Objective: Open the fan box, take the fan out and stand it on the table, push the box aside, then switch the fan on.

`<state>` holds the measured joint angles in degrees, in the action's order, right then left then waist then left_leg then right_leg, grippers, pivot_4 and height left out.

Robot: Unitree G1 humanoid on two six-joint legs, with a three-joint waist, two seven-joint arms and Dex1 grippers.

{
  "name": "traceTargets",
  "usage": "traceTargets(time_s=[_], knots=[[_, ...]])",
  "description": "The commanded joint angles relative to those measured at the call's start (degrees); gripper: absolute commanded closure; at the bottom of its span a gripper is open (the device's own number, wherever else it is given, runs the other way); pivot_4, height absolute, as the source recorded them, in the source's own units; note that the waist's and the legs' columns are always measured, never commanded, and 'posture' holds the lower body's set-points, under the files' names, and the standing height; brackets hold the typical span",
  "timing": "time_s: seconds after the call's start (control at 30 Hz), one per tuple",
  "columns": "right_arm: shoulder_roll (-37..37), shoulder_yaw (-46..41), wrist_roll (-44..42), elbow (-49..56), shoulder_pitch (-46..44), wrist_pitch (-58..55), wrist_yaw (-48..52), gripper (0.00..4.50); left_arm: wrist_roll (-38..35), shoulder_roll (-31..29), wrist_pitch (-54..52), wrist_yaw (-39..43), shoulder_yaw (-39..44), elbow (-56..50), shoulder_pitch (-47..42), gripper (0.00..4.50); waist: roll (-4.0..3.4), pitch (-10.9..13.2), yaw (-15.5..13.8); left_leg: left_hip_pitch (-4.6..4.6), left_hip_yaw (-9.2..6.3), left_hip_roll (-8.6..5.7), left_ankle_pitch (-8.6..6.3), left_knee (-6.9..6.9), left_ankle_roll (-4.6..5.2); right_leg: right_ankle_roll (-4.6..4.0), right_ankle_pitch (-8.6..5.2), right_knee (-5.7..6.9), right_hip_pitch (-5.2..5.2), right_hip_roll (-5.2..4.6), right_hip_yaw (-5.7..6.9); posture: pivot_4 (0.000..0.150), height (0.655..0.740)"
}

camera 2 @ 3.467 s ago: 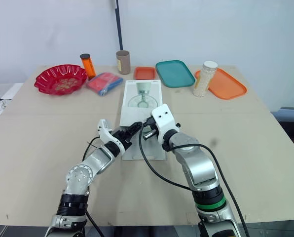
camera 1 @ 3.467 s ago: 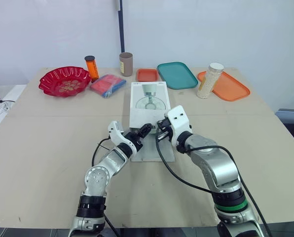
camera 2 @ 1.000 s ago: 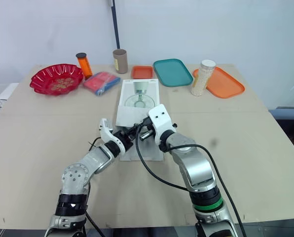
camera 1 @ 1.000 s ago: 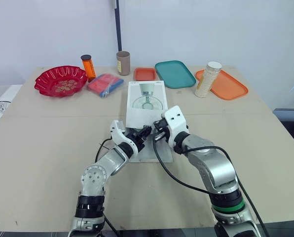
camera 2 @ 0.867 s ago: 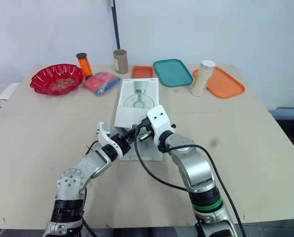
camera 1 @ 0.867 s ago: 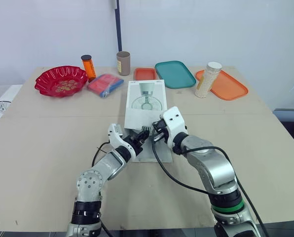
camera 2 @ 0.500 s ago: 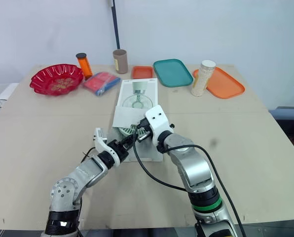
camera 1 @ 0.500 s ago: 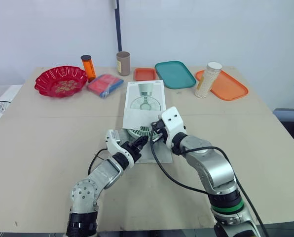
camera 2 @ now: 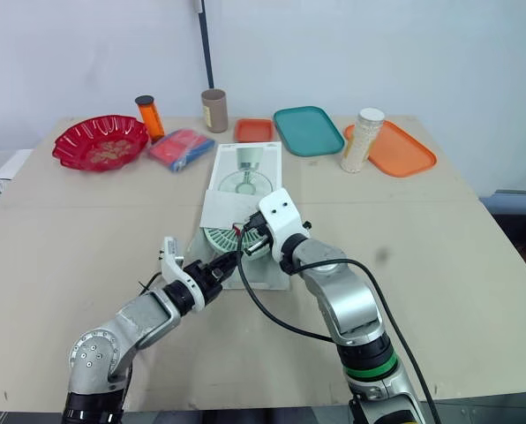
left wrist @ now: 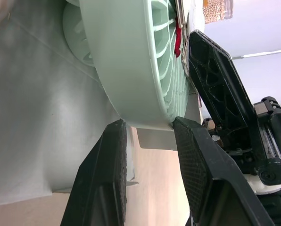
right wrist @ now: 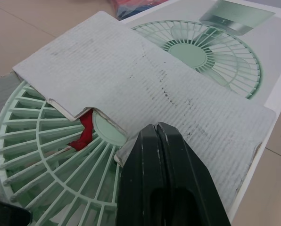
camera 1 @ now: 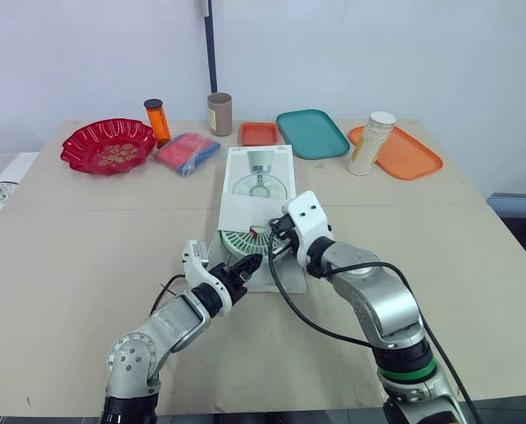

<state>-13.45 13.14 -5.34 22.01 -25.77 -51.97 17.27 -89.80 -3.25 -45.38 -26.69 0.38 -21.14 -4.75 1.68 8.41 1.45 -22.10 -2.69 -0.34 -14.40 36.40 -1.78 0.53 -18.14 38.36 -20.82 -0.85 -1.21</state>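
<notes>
Under the box flap (right wrist: 145,89) that your right gripper (right wrist: 155,127) pinches, your left gripper (left wrist: 147,123) clamps the fan (camera 1: 238,243) by its rim; probably light, grille fragile

Head pair looking down over table (camera 1: 69,247), wrist cameras close on fan (left wrist: 126,70)

A: Item, fan (camera 1: 242,243): change?
B: Formerly unseen inside the fan box (camera 1: 261,179). Its green grille now lies drawn out at the near end.
A: Left gripper (camera 1: 249,262)?
B: Pulled back nearer, fingers on either side of the fan's rim.
A: Right gripper (camera 1: 273,237)?
B: Shifted slightly left, pinching the flap (right wrist: 145,89), which is now lifted over the grille.
</notes>
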Motion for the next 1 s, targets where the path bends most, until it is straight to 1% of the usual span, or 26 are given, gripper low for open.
traceTargets(time_s=[0.03,0.13,0.17,0.2,0.23,0.27,0.37,0.5,0.77,1.0], knots=[[-0.7,1.1,0.6,-3.8,1.5,-3.1,-0.2,4.5,0.8,-1.4,-0.4,0.5,-0.4,-0.7,0.7,2.17,-0.01,0.0,0.0,0.0,0.0,0.0,0.0,0.0,0.0,0.0,0.0,0.0,0.0,0.0,0.0,0.15,0.7382],[-0.6,1.0,0.6,-4.1,1.4,-2.9,-0.3,4.5,0.7,-1.6,0.0,0.4,-0.4,-0.8,0.6,1.14,-0.01,0.0,0.0,-0.01,0.0,0.0,0.01,0.0,-0.01,-0.05,0.03,0.0,0.0,0.0,0.0,0.15,0.7382],[-0.6,1.0,0.6,-4.1,1.5,-2.8,-0.3,4.5,0.7,-1.8,0.3,-0.1,-0.1,-1.0,0.7,0.69,-0.01,0.0,0.0,-0.01,0.0,0.0,0.01,0.0,-0.01,-0.05,0.03,0.0,0.0,0.0,0.0,0.15,0.7382],[-0.6,1.1,0.6,-4.2,1.5,-2.7,-0.2,4.5,0.7,-1.9,0.5,-0.5,0.2,-1.1,0.8,0.48,-0.01,0.0,0.0,0.0,0.0,0.0,0.01,0.0,-0.01,-0.06,0.03,0.0,0.0,0.0,0.0,0.15,0.7382],[-0.6,1.1,0.6,-4.2,1.5,-2.6,-0.2,4.5,0.6,-2.0,0.7,-0.7,0.3,-1.2,0.9,0.1,-0.01,0.0,0.0,0.0,-0.01,0.0,0.01,0.0,-0.02,-0.06,0.04,0.0,0.0,0.0,0.01,0.15,0.7382],[-0.6,1.1,0.6,-4.2,1.5,-2.6,-0.2,4.5,-0.4,-1.9,1.2,-0.4,0.9,-1.4,1.3,0.04,-0.01,0.0,0.0,0.0,-0.01,0.0,0.01,0.0,-0.02,-0.07,0.04,0.0,0.0,0.0,0.01,0.15,0.7382],[-0.5,1.2,0.6,-4.2,1.6,-2.5,-0.3,4.5,-1.0,-2.9,1.8,1.0,2.2,-2.2,1.9,0.04,-0.01,0.0,0.0,0.0,-0.01,0.0,0.03,0.0,-0.03,-0.08,0.05,0.0,0.0,0.0,0.01,0.15,0.7382],[-0.7,1.4,0.8,-4.6,1.6,-1.9,-0.2,4.5,-4.0,-2.6,3.5,2.2,4.3,-1.1,1.0,0.04,-0.01,0.0,0.0,0.0,-0.02,0.0,0.03,0.0,-0.04,-0.09,0.06,0.0,0.0,0.0,0.02,0.15,0.7382],[-0.5,1.6,0.8,-5.1,1.3,-1.5,-0.1,4.5,-2.3,-2.1,3.0,4.1,2.9,2.2,-2.5,0.04,-0.01,0.0,-0.1,0.0,-0.02,0.0,0.05,0.0,-0.04,-0.08,0.06,0.0,0.01,0.0,0.02,0.15,0.7382],[-0.4,1.7,0.9,-5.4,1.5,-0.9,-0.1,4.5,-0.8,-1.5,3.7,4.2,3.4,4.2,-2.6,0.04,-0.01,0.0,0.0,0.0,-0.02,0.02,0.06,0.0,-0.06,-0.08,0.08,0.0,0.0,0.02,0.02,0.15,0.7382]])
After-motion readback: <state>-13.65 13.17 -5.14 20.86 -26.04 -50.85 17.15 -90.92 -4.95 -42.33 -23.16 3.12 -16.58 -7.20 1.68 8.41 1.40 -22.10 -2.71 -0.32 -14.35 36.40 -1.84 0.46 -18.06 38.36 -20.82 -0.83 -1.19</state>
